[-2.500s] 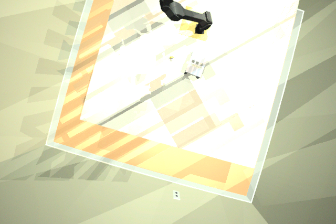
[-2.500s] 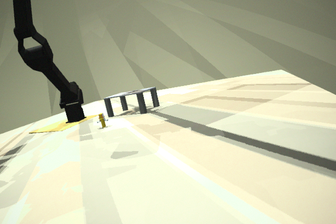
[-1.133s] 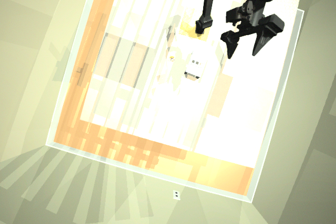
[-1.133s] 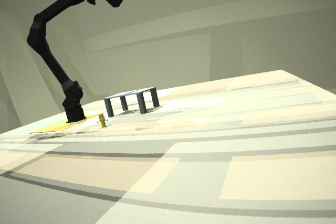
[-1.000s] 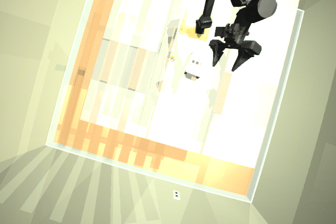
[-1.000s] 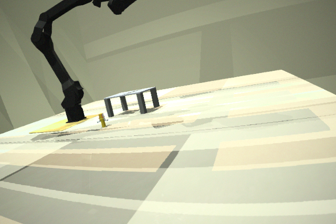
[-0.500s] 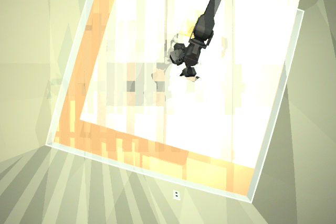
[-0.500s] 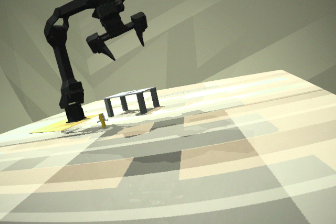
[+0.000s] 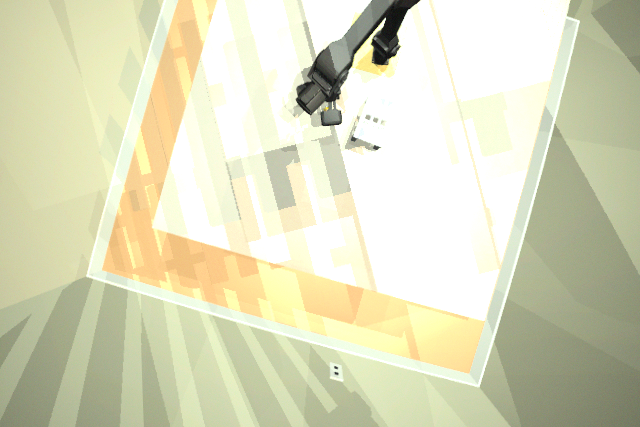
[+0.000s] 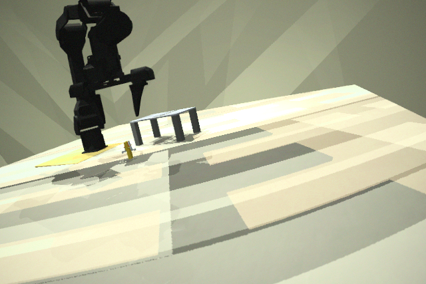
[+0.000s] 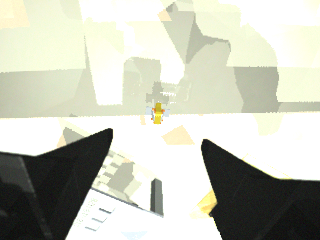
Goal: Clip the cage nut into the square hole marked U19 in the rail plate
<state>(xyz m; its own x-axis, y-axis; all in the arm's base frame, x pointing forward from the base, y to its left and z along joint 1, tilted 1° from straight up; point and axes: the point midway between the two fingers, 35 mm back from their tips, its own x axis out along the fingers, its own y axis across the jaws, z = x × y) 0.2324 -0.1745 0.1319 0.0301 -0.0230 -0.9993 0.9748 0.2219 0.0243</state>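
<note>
black gripper (image 9: 326,111) (image 10: 116,116) (image 11: 158,138) spread open above the table (image 9: 423,215) (image 10: 292,177) (image 11: 280,150), yellow cage nut (image 10: 128,150) (image 11: 158,114) at twelve o'clock between fingertips in wrist view

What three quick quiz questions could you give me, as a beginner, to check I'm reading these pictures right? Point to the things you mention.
1. True or false: the gripper (image 10: 136,116) (image 11: 158,138) is open.
2. Multiple choice: what holds the rail plate (image 10: 163,114) (image 11: 107,220) up off the table?
a) a single post
b) four legs
c) the robot arm
3. Fill in the blank: the small upright piece, the cage nut (image 10: 128,150) (image 11: 158,114), is mostly ____ in colour.

Key: 1 true; 2 b; 3 yellow
</note>
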